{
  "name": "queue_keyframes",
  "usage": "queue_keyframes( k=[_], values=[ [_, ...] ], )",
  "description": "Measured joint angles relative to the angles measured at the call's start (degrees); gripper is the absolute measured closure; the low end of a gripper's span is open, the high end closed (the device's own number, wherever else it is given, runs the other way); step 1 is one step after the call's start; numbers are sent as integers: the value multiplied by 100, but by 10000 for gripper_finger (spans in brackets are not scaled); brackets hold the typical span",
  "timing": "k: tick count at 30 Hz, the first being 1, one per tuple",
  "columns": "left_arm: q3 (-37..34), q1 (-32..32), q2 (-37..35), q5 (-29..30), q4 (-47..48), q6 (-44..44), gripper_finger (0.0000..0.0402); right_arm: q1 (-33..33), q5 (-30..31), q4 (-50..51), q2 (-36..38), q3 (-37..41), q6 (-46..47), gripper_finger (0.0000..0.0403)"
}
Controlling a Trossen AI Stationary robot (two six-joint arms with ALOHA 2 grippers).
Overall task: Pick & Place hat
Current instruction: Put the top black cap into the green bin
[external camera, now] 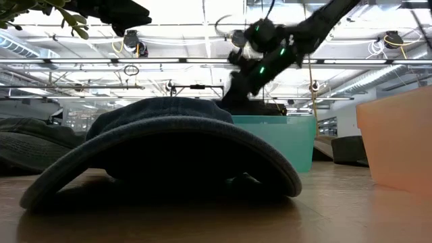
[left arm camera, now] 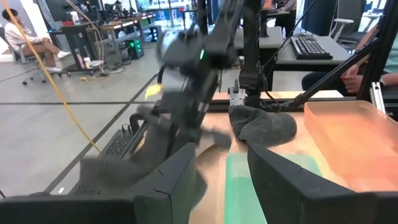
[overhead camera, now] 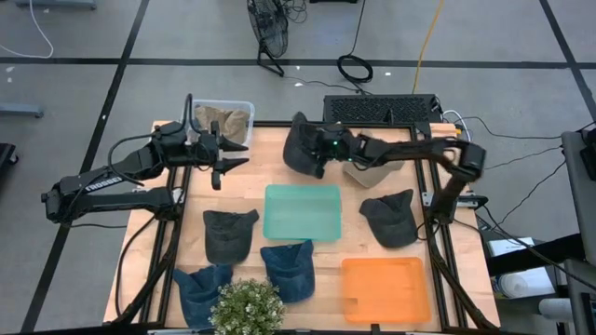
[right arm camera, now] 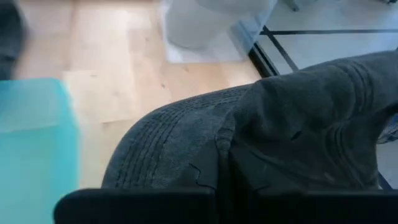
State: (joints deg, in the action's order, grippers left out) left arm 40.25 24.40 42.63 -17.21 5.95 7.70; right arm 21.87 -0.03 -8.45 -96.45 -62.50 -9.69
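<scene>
My right gripper (overhead camera: 319,147) reaches in from the table's right and is shut on a dark grey hat (overhead camera: 300,149), raised above the far edge of the teal tray (overhead camera: 303,212). The low view shows that hat (external camera: 237,94) hanging under the gripper (external camera: 260,64), and it fills the right wrist view (right arm camera: 261,137). My left gripper (overhead camera: 231,160) hovers open at the far left, next to the clear bin (overhead camera: 223,119). Its wrist view (left arm camera: 227,177) looks toward the held hat (left arm camera: 155,155). My right gripper holds the dark grey hat near where its stitched brim (right arm camera: 174,146) meets the crown (right arm camera: 298,124). The hat itself covers the fingers, so the kind of hold does not show. It comes at the hat from the table's right. The hat is lifted clear and hangs below the gripper.
Other hats lie on the table: a dark one (overhead camera: 230,233), two blue ones (overhead camera: 287,268) (overhead camera: 200,293), a dark one (overhead camera: 391,219) and a beige one (overhead camera: 374,172). An orange tray (overhead camera: 385,288) sits near right, a plant (overhead camera: 247,307) at the near edge. The bin holds tan hats.
</scene>
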Motion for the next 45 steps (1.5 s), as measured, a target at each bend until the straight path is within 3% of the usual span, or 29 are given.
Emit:
queue_keyframes(
  k=[10, 20, 31, 40, 45],
  values=[
    [0, 0, 0, 273, 121, 7, 243, -605, -1, 2386, 1851, 0, 482, 397],
    [0, 0, 0, 275, 174, -144, 243, -2035, -20, 4004, 2649, -2, 1963, 399],
    [0, -9, -1, 242, 232, -174, 243, -4208, 92, 4061, 3183, -8, 3464, 399],
    [0, -9, -1, 229, 322, -219, 243, -5565, 198, 3824, 3071, -9, 4999, 399],
    [0, -4, -1, 229, 286, 11, 243, -6299, 572, 3497, 2806, -9, 5814, 399]
  ],
)
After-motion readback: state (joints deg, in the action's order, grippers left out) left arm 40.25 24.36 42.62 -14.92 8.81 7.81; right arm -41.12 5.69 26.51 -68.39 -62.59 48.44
